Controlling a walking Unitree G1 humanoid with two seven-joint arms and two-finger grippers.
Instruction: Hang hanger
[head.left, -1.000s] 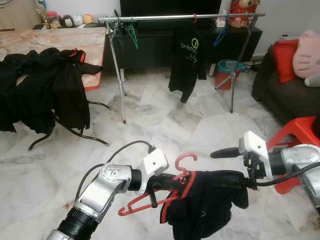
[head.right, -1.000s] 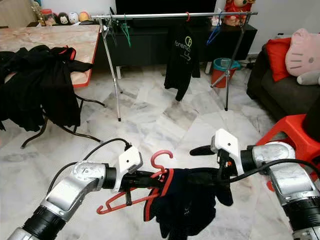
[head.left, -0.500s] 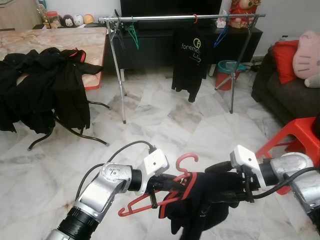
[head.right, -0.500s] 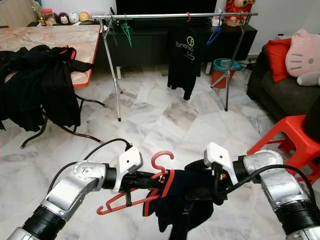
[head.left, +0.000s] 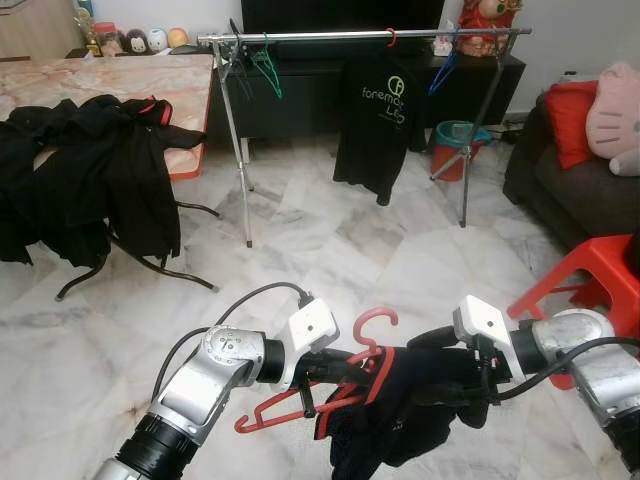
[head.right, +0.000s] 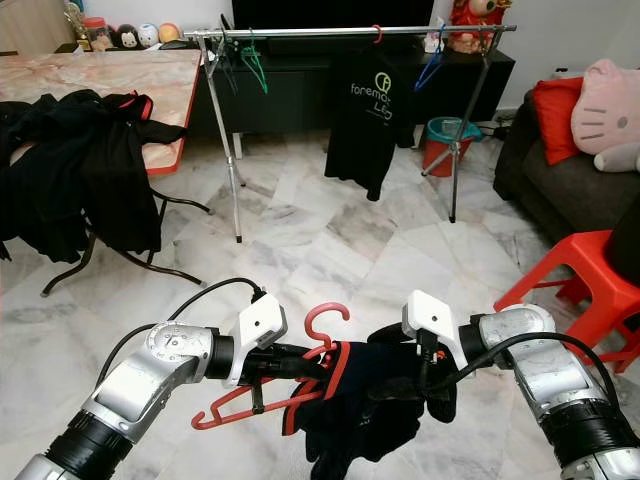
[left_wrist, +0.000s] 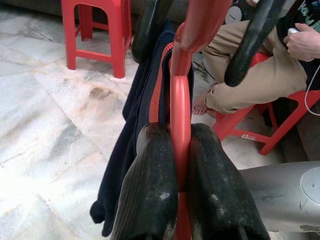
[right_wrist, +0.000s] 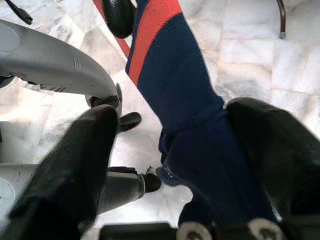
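Left hand (left_wrist: 181, 165) clamped tight on red hanger (head.left: 362, 345), fingers (left_wrist: 150, 185) pinching its stem from both sides, held low over the marble floor (head.left: 330, 250) in front of the robot. Hook of hanger points up. Dark navy garment with red trim (head.right: 365, 400) draped over the hanger's right end, hanging down in a bunch. Right hand (right_wrist: 170, 150) spread open, its fingers (right_wrist: 75, 165) on either side of the garment fabric, not pinching it; one finger looks to be touching the cloth.

Across the room, metal clothes rack (head.left: 360, 36) with black printed t-shirt (head.left: 378, 120) hanging on a red hanger, a green hanger (head.left: 266, 68) near rack's left end, blue hanger (head.left: 442, 70) near right end. Table (head.left: 150, 80) on the left with black clothes (head.left: 90, 180) heaped over its front edge. Red plastic stool (head.left: 590, 275) on the right, dark sofa (head.left: 570, 180) behind it. In the left wrist view a seated person's legs (left_wrist: 250, 75) in tan trousers on a red stool.
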